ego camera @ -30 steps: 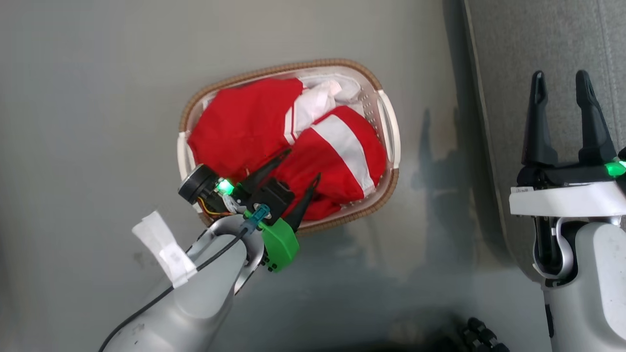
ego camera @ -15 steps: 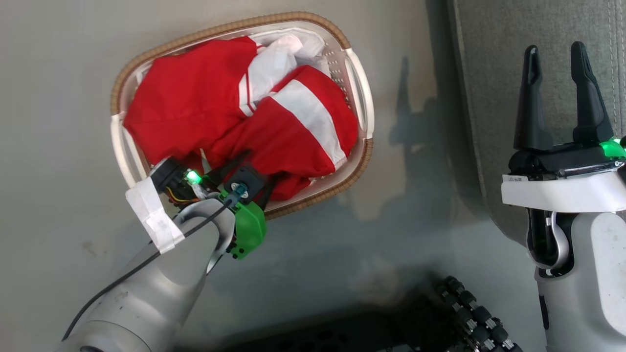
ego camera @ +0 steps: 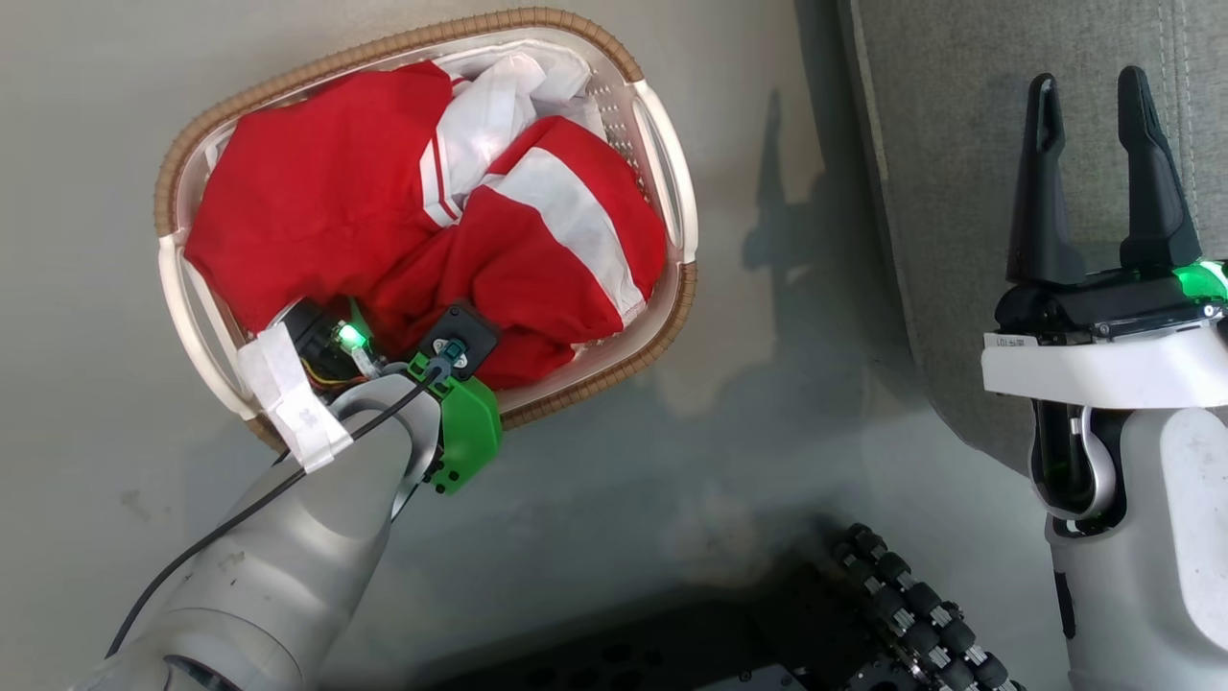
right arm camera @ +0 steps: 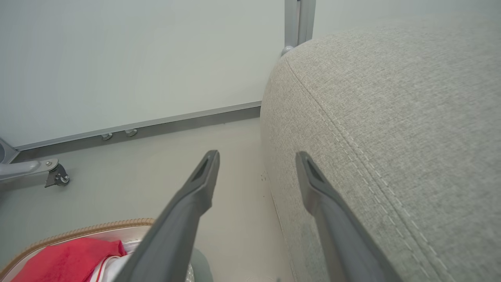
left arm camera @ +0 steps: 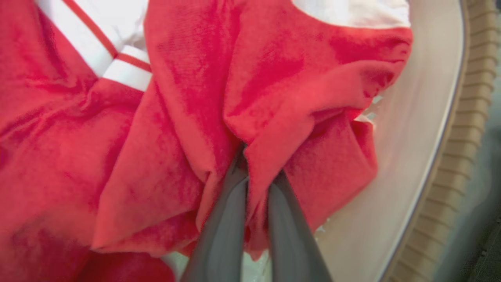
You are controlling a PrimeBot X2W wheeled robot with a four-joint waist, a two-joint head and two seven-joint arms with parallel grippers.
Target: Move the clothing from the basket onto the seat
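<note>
head view taken from above, basket (ego camera: 614, 106) at upper left, left wrist view held close on clothing (left arm camera: 156, 137), right wrist view aimed low at seat (right arm camera: 391, 117), basket shared lower left

This is a home-like corner staged inside a test room. Close on the right of the right claw (right arm camera: 257, 156) rises a grey woven sofa seat (right arm camera: 391, 117). Low to its left, a laundry basket (right arm camera: 78, 229) of red clothing (right arm camera: 66, 254) sits on a bare pale floor (right arm camera: 235, 219). Beyond its tips stands a plain white partition panel (right arm camera: 117, 58) on a metal rail (right arm camera: 176, 122), with a castor foot (right arm camera: 58, 178) far left.
</note>
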